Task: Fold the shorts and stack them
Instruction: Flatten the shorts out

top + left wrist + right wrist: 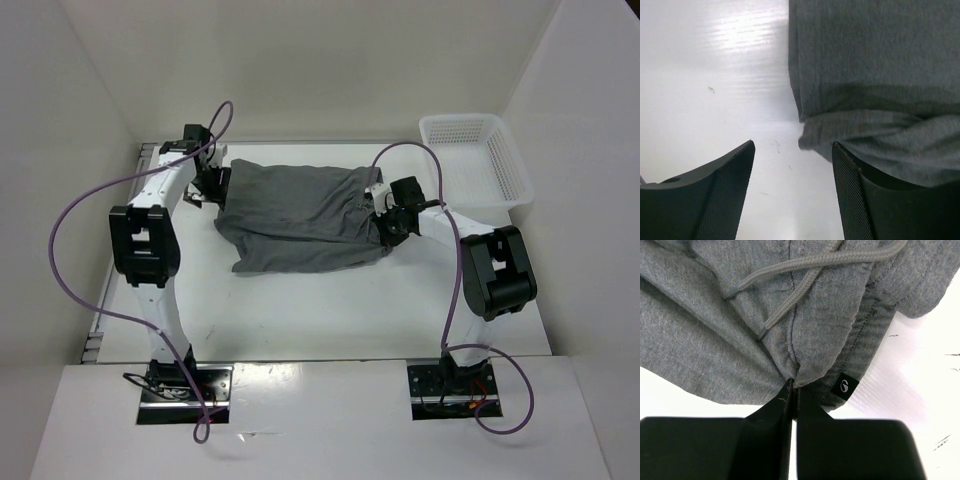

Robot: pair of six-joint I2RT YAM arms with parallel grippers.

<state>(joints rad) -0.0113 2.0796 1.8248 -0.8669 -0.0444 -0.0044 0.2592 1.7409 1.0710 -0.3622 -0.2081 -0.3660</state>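
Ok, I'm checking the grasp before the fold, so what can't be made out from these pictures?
Top view: the tips of the right end effector, hidden under its own wrist.
Right wrist view: how much of the shorts is pinched, hidden between the shut jaws.
Left wrist view: whether the open left end effector touches the fabric, which runs behind it.

The shorts (300,215) are showing plain grey, their drawstring (810,262) matching grey, the label (845,386) black with a white mark. The bench (330,310) is reading white; the basket (505,160) white, perforated; the cables (70,215) purple.
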